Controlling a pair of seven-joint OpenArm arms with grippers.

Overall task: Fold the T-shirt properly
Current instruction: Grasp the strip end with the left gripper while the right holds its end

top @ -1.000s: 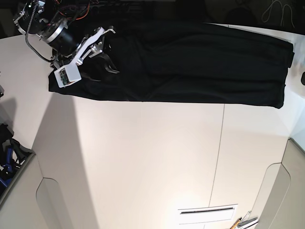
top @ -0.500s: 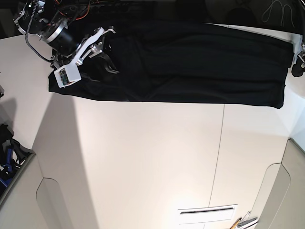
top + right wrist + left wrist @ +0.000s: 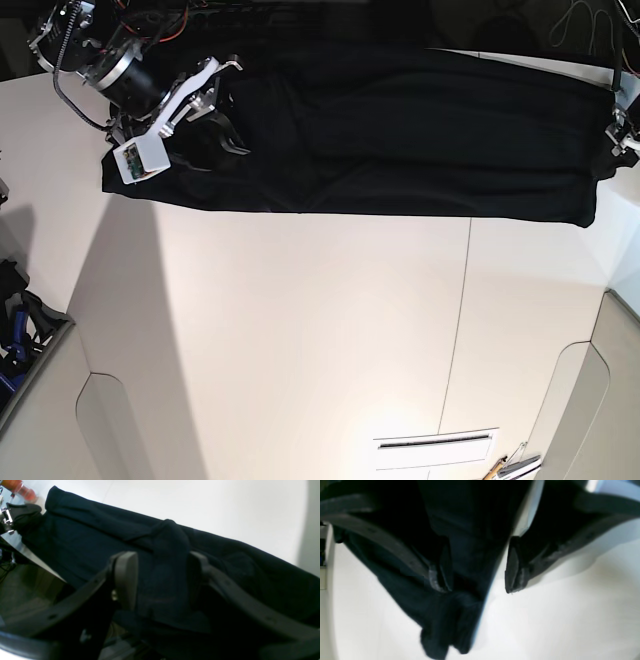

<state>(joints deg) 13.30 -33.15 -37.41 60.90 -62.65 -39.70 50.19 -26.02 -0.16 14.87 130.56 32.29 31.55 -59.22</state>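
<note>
**One garment, two grippers at its ends**

One T-shirt (image 3: 400, 135) lies along the far edge of the white table (image 3: 320, 340) as a long, narrow, plain black band. No print shows on the side you see. Its near hem runs almost straight; its surface carries shallow creases.

At the base view's left end, you find the right gripper (image 3: 162, 577) over the cloth. Its two fingers (image 3: 126, 577) stand apart, with nothing between them. The pads do not touch the cloth.

At the opposite end, the left gripper (image 3: 475, 575) sits at the shirt's corner. Its fingers (image 3: 513, 572) are partly open. One finger rests over the black cloth; the other stands over bare table, just beside the cloth edge. A bunched corner of fabric lies beyond the fingertips.
</note>
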